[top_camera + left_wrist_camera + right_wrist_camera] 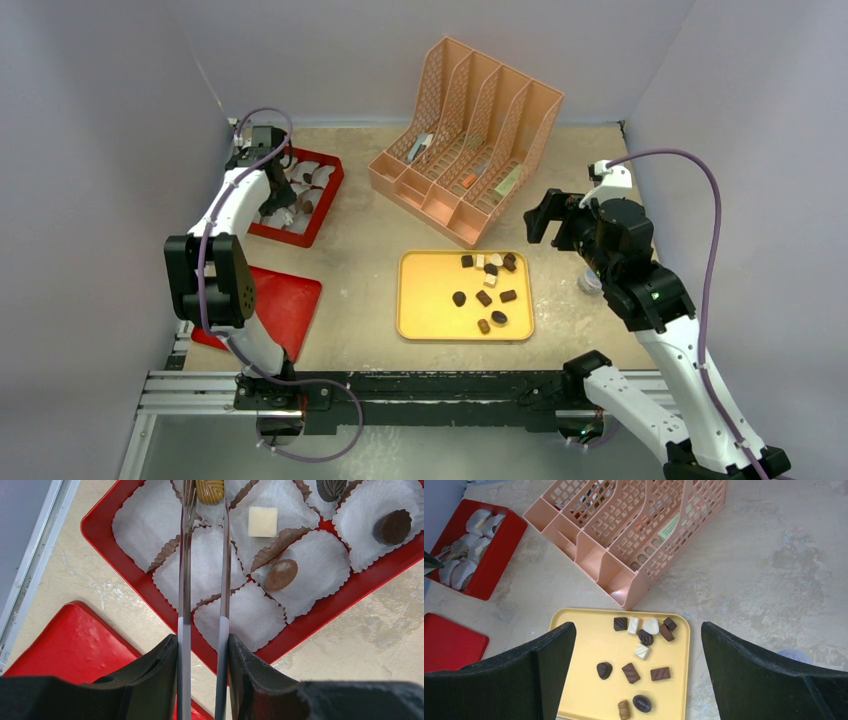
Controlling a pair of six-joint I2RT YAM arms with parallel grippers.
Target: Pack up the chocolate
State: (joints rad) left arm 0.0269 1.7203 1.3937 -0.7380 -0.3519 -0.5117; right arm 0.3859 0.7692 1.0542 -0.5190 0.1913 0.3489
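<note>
The chocolate lies in two places. Several dark, brown and cream pieces [488, 285] sit loose on the yellow tray [420, 305]. Others sit in white cup liners in the red box [325, 195]: a cream square [262, 521], a brown oval [281, 575] and a dark piece [392, 526]. My left gripper [202, 640] is over the box and shut on metal tweezers [184, 580]. A ridged caramel piece [209, 490] sits between the tweezer tips. My right gripper [638, 630] is open and empty, high above the tray [584, 680].
A red lid [290, 300] lies flat near the left arm's base, and shows in the left wrist view [75, 645]. A peach file organizer [470, 130] stands behind the tray. Several liners in the box [125, 567] hold nothing.
</note>
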